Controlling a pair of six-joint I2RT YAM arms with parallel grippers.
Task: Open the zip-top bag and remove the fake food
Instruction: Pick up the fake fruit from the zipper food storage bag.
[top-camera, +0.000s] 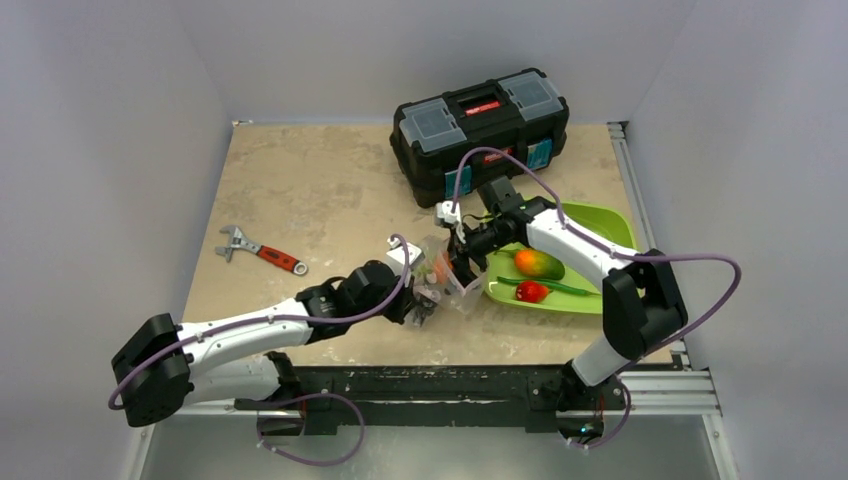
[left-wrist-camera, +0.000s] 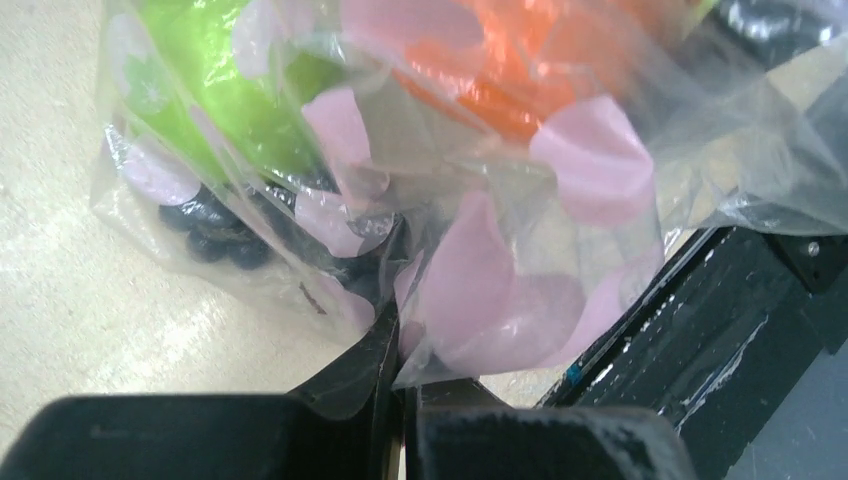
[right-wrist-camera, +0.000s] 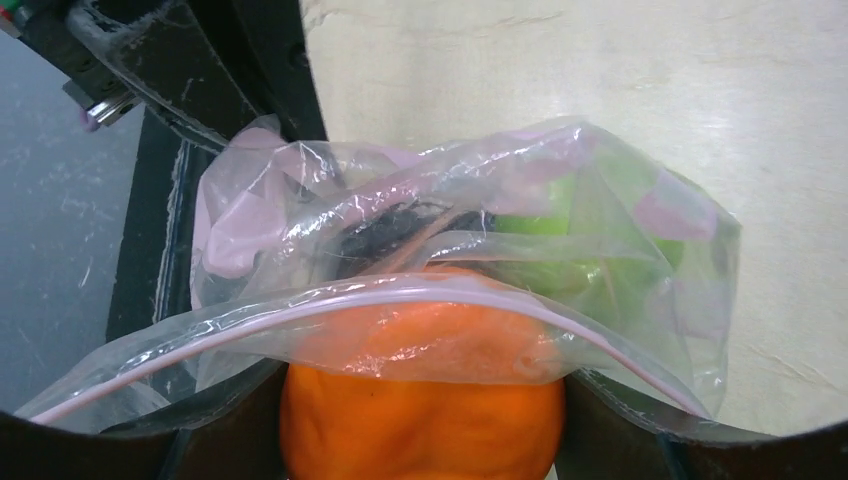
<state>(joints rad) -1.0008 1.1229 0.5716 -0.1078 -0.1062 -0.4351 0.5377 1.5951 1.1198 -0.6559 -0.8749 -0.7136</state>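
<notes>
The clear zip-top bag (top-camera: 440, 278) is held up crumpled over the table's middle front, between both grippers. My left gripper (left-wrist-camera: 400, 330) is shut on a fold of the bag (left-wrist-camera: 520, 300). Inside the bag show a green apple (left-wrist-camera: 215, 90), dark grapes (left-wrist-camera: 215, 235) and an orange (left-wrist-camera: 520, 70). My right gripper (right-wrist-camera: 425, 400) is shut on the orange (right-wrist-camera: 420, 420) at the bag's open mouth, whose pinkish zip strip (right-wrist-camera: 330, 305) arches over it. The apple (right-wrist-camera: 560, 240) and grapes (right-wrist-camera: 385, 230) lie deeper in. A mango (top-camera: 538, 263), red pepper (top-camera: 532, 291) and green bean (top-camera: 560, 287) lie on the green tray (top-camera: 600, 222).
A black toolbox (top-camera: 480, 130) stands at the back behind the right arm. A red-handled wrench (top-camera: 260, 252) lies at the left. The table's front edge and the black rail (left-wrist-camera: 700, 320) are just below the bag.
</notes>
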